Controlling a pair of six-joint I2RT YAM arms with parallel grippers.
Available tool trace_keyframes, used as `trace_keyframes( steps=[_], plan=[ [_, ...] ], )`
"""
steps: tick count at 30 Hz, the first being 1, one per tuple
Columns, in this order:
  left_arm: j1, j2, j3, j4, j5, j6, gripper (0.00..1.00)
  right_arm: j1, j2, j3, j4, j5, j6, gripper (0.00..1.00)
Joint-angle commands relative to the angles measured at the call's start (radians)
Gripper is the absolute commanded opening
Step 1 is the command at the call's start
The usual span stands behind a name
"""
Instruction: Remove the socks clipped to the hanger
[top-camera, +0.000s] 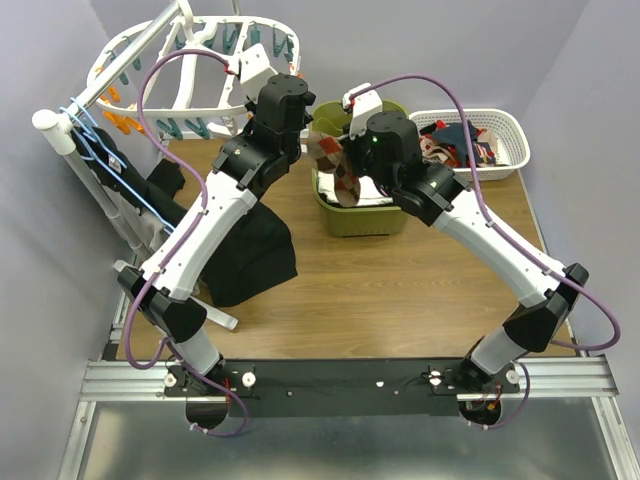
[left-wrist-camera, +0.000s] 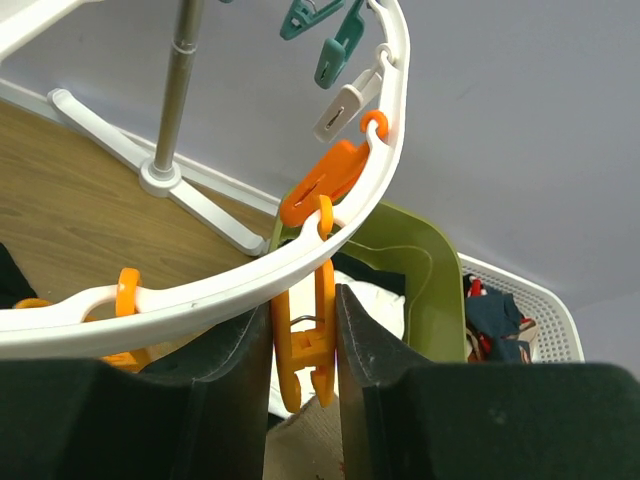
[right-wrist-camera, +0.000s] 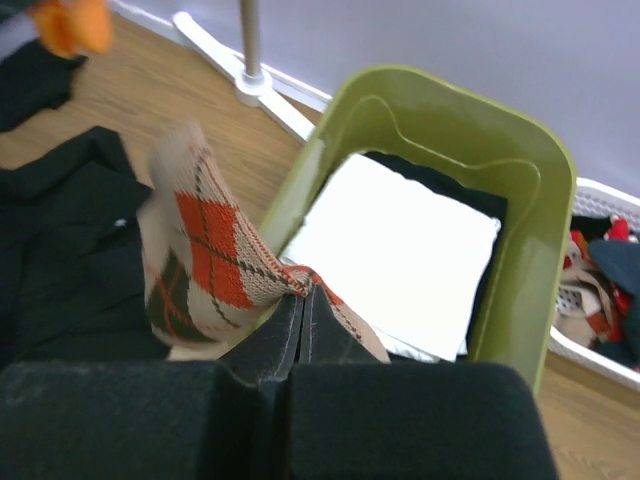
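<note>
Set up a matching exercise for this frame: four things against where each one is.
1 orange clip
2 argyle sock
3 white cloth
4 mesh basket

A folded inside the green bin
B pinched in the right gripper
C squeezed by the left gripper
D holding loose socks

Pairs: 1-C, 2-B, 3-A, 4-D.

1. No writing, label, brand name, number or sign can be read in any of the three views.
</note>
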Motion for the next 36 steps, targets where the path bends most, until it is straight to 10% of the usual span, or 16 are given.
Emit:
trace_keyframes(
  steps=[1, 7, 12, 17, 24, 31, 36],
  plan=[
    [-0.003, -0.039, 0.007, 0.034, -0.057, 0.027, 0.00, -0.015, -0.015, -0.064, 0.000, 0.063, 0.042, 0.01],
    [-0.003, -0.071, -0.043, 0.095, -0.008, 0.061, 0.02, -0.119, -0.029, -0.066, -0.007, 0.040, 0.123, 0.01],
    [0.000, -0.152, -0.146, 0.181, 0.099, 0.096, 0.48, -0.311, -0.003, 0.015, -0.015, -0.047, 0.131, 0.01],
    [0.003, -0.218, -0.218, 0.261, 0.214, 0.115, 0.69, -0.487, 0.086, 0.163, -0.038, -0.125, 0.135, 0.01],
    [0.016, -0.358, -0.385, 0.405, 0.463, 0.164, 0.70, -0.679, 0.286, 0.377, -0.015, -0.136, 0.151, 0.01],
    [0.025, -0.445, -0.583, 0.606, 1.002, 0.165, 0.71, -0.797, 0.520, 0.454, 0.014, -0.144, 0.198, 0.03],
    [0.022, -0.473, -0.747, 0.741, 1.274, 0.112, 0.71, -0.824, 0.634, 0.462, -0.002, -0.179, 0.207, 0.29]
  ],
)
